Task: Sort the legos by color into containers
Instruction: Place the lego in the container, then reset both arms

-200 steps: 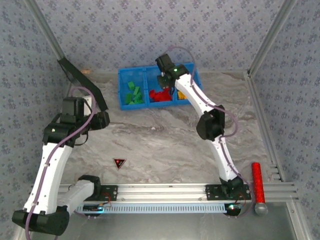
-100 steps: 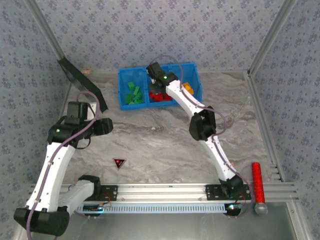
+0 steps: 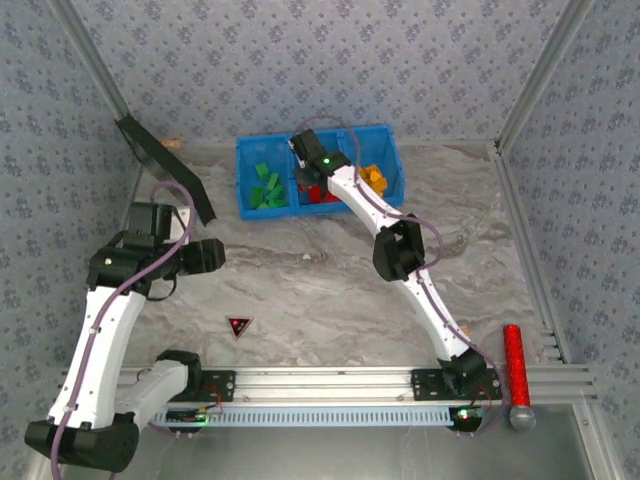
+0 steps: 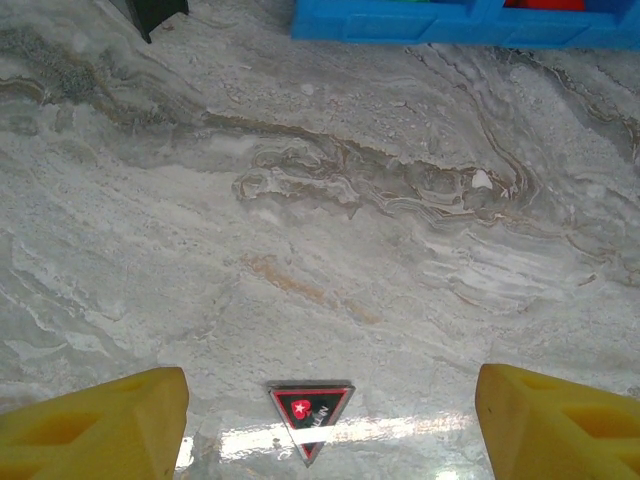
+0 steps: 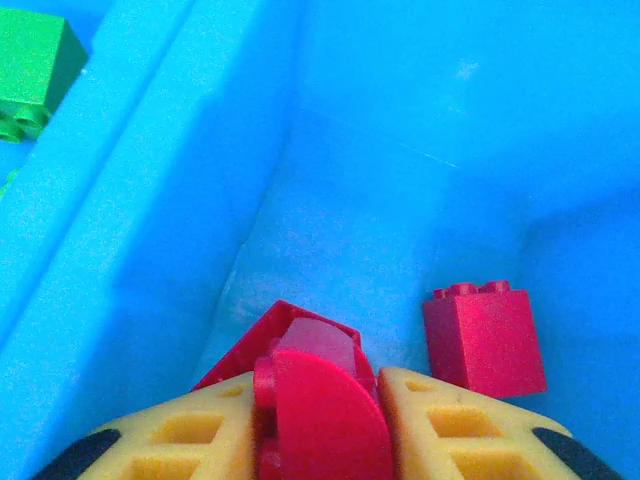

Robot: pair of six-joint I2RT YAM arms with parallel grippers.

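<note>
Letting go of the red lego [image 5: 320, 415] with my right end effector [image 5: 320, 388], low inside the middle compartment [image 5: 400, 180] of the blue bin [image 5: 150, 200]. Another red brick [image 5: 485, 335] is beside it and a green brick [image 5: 35, 65] sits past the divider. Colour matches, so prob. a drop here. Left end effector [image 4: 332, 400] is spread wide and empty, over the surface [image 4: 330, 230] short of the bin.

The left arm [image 3: 100, 330] and right arm [image 3: 432, 300] are built from white links with black joints and black bases [image 3: 455, 382]. A purplish-grey cable [image 3: 168, 177] loops along each. A small green light [image 3: 326, 160] glows near the right wrist. The fingers [image 4: 90, 425] on both arms are yellow plastic with recessed cut-outs.
</note>
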